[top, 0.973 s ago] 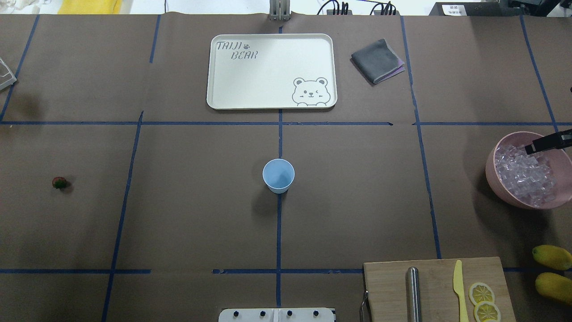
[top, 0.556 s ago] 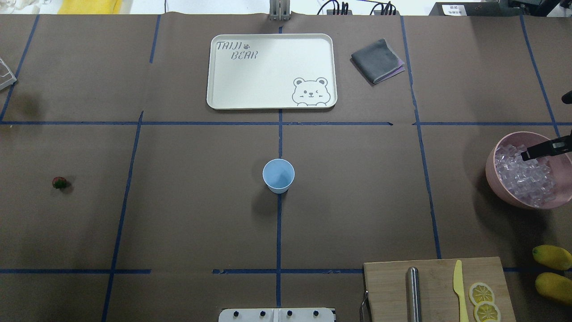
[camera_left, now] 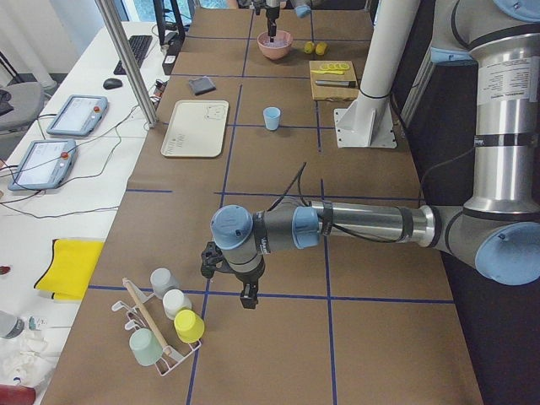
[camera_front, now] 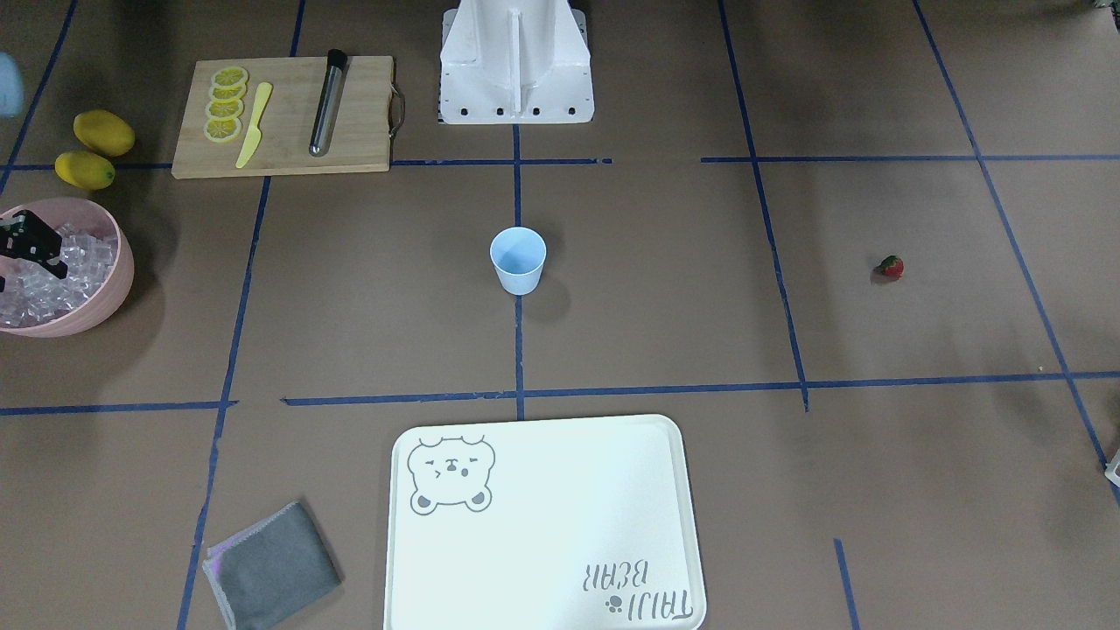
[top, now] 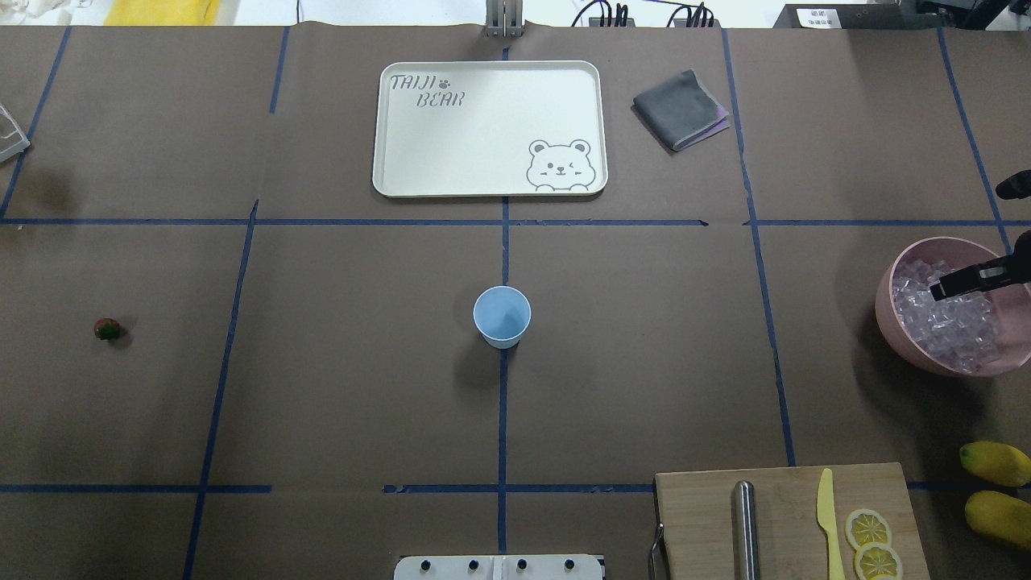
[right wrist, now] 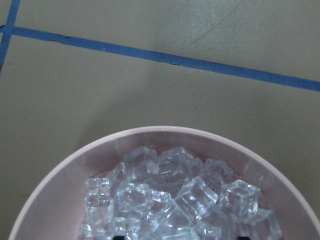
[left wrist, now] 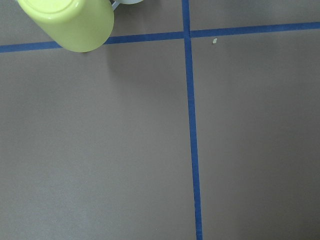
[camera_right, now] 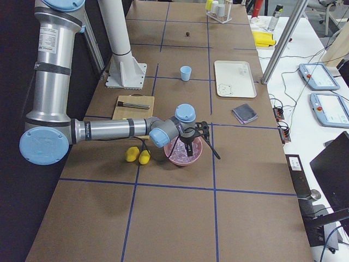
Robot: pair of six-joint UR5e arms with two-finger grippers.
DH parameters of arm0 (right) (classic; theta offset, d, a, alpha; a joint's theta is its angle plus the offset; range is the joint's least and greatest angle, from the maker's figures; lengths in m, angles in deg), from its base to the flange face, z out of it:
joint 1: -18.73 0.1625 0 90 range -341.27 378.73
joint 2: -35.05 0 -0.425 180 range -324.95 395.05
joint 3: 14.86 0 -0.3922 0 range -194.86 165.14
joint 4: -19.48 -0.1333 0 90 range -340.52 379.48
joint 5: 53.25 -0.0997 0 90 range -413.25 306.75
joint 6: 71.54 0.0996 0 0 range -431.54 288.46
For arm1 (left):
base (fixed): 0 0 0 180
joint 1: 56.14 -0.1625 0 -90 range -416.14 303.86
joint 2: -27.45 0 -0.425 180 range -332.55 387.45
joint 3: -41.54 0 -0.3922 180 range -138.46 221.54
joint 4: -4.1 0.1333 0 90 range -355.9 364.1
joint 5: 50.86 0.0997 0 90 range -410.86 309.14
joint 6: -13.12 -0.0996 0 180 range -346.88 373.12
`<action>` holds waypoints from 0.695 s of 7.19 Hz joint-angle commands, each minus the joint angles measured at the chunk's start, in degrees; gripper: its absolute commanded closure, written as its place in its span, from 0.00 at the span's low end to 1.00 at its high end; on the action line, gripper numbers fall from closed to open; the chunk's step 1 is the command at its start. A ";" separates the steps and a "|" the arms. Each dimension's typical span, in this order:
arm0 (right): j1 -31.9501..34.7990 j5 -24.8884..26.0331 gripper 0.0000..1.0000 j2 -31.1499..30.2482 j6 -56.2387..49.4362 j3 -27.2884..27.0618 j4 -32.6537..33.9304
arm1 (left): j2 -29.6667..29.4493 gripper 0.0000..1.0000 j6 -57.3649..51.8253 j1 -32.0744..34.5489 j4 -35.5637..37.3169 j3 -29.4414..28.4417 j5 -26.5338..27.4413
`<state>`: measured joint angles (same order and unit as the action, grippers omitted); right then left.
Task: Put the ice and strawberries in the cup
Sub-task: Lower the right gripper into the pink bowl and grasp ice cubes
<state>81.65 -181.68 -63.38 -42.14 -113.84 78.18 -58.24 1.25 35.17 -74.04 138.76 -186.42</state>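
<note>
The pale blue cup stands upright mid-table, nothing visible inside it. One red strawberry lies alone far on the left side. Ice fills the pink bowl at the right edge. My right gripper hangs over that bowl, open, and in the right wrist view its dark fingertips touch the ice at the frame's bottom. My left gripper shows only in the exterior left view, low over bare table, and is open.
A white bear tray and a folded grey cloth lie at the far side. A cutting board carries a metal rod, yellow knife and lemon slices. Two lemons sit beside it. A cup rack stands near the left gripper.
The right gripper's finger has slid further across the pink bowl and down toward the ice. Cup, strawberry and bowl have not moved.
</note>
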 commanded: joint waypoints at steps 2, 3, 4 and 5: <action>-0.08 -0.24 0.66 0.34 -0.04 0.19 0.01 | 0.00 0.00 0.00 -0.08 0.00 -0.28 -0.06; -0.08 -0.24 0.82 0.34 -0.04 0.01 0.01 | 0.00 0.00 0.00 -0.08 0.00 -0.28 -0.06; 0.09 -0.33 0.90 -0.09 -0.22 -0.16 0.01 | 0.00 0.00 0.00 -0.08 -0.09 -0.28 0.03; 0.27 -0.50 0.93 -0.19 -0.65 -0.16 0.01 | 0.00 0.00 0.00 -0.08 0.00 -0.28 0.03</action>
<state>81.72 -182.01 -63.35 -42.40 -113.92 78.20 -58.24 1.25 35.09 -74.08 138.48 -186.42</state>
